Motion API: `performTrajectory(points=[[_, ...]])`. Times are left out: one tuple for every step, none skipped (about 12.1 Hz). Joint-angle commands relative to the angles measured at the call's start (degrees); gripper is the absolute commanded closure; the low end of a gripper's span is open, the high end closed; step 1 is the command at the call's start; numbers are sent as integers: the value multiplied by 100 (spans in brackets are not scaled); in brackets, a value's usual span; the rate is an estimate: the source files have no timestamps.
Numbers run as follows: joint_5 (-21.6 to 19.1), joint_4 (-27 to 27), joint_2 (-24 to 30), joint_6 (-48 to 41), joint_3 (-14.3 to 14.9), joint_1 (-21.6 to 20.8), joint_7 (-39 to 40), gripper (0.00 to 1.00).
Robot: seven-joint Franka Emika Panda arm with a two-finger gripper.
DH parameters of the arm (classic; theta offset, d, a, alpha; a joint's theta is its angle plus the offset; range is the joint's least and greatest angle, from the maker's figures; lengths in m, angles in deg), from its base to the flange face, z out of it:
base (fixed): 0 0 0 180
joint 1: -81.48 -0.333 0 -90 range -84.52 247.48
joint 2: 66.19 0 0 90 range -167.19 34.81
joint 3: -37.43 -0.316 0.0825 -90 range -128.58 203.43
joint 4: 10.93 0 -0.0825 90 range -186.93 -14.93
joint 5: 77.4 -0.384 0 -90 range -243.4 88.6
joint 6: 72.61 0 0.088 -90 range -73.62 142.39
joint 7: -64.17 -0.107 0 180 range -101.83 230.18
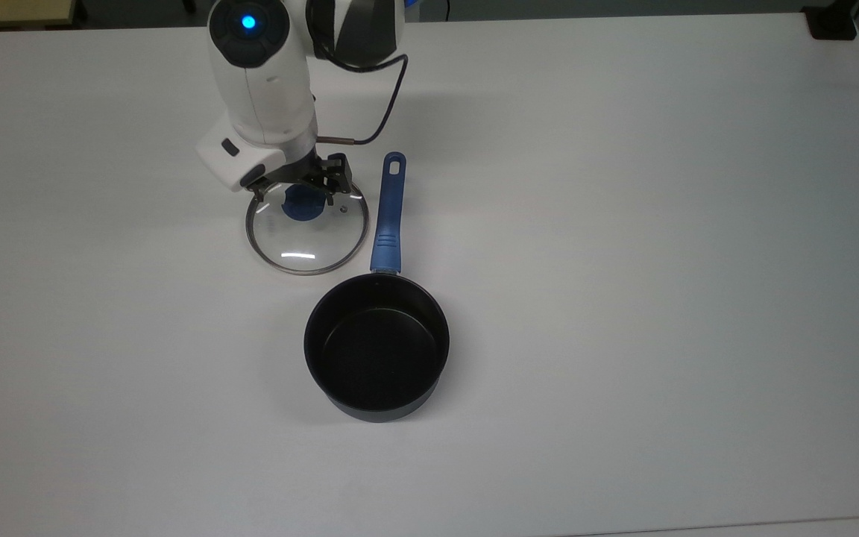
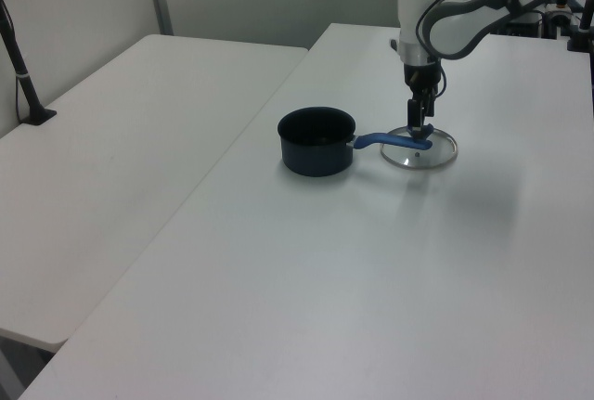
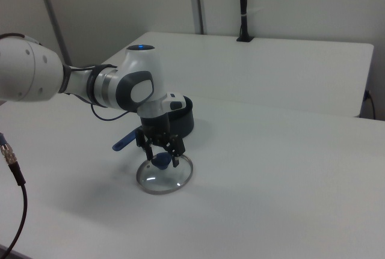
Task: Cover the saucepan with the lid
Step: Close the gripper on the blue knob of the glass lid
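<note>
The glass lid [image 1: 307, 242] lies flat on the white table [image 1: 623, 224], with its blue knob [image 1: 300, 208] partly under my hand. The gripper [image 1: 294, 197] hangs low over the lid, open, with one finger on each side of the knob. The left view puts the gripper [image 2: 419, 130] just above the lid [image 2: 438, 152]. In the right view the fingertips [image 3: 177, 161] flank the knob above the lid [image 3: 166, 178]. The black saucepan [image 1: 376, 347] stands uncovered nearby, its blue handle [image 1: 388, 216] running alongside the lid.
A black clamp [image 1: 832, 22] sits at the table's far corner in the top view. A second white table [image 2: 111, 140] adjoins on the left view's left, carrying a black post [image 2: 20, 61]. A loose cable end [image 3: 12, 166] hangs at the right view's left.
</note>
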Motion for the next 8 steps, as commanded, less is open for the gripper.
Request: performTrajectory(points=[[-336,-80,81,122,17,-70,14,0],[-381,-80,72,149,17,-70,14,13],[-381,-80,63,166,17,-70,14,25],[-381,-80,2,167,17,-70,14,31],[-381,-71,-16,175,17,-70,22,36],[-381,-62,-16,175,17,-70,23,46],[-381,-36,-7,184,17,-53,31,55],[-381,77,36,132,52,8,101,59]])
